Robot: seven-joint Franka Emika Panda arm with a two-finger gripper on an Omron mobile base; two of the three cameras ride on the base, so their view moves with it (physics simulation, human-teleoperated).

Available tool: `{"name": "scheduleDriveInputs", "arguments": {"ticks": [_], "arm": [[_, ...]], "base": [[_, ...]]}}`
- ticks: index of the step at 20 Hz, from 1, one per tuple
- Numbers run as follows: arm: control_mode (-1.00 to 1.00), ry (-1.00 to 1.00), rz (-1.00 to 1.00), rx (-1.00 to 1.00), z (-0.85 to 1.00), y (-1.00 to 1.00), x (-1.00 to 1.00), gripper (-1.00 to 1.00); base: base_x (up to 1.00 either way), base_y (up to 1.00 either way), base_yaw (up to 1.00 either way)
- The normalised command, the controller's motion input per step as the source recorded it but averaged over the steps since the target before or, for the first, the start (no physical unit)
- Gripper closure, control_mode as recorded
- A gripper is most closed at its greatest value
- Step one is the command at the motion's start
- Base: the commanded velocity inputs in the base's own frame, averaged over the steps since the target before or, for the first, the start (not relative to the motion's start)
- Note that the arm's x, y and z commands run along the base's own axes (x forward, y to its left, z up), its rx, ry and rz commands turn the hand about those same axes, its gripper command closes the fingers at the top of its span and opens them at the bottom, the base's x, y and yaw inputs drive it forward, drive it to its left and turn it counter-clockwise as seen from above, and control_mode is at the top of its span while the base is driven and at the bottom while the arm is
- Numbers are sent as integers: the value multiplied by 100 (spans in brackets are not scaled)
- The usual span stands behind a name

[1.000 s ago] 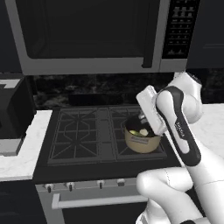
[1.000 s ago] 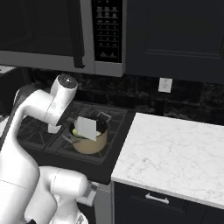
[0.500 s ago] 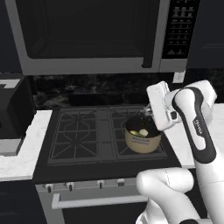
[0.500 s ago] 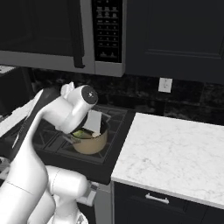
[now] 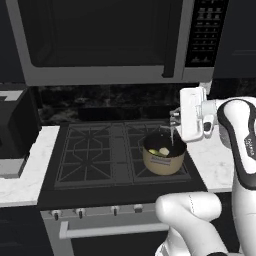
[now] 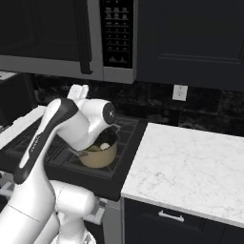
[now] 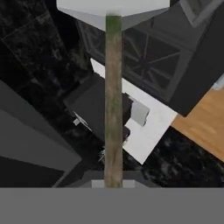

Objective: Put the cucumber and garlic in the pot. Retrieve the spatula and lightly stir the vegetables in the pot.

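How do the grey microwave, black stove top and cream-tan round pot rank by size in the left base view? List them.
1. grey microwave, partly cut off by the frame
2. black stove top
3. cream-tan round pot

Microwave high over pot
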Motion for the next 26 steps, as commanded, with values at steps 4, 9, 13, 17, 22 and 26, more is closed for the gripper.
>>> {"name": "scheduleDriveInputs", "arguments": {"ticks": [4, 9, 13, 17, 22, 26], "arm": [[-100, 14, -4, 35, -25, -26, 25, 100], [-100, 1, -3, 23, -13, -12, 43, 100], [-100, 0, -3, 12, -23, 0, 50, 100], [-100, 4, -8, 8, -30, -8, 30, 100], [-100, 1, -10, 1, -22, -14, 13, 100], [-100, 0, -11, 0, -14, -5, -2, 100]], "base": [[0, 0, 0], [0, 0, 0], [0, 0, 0], [0, 0, 0], [0, 0, 0], [0, 0, 0]]}}
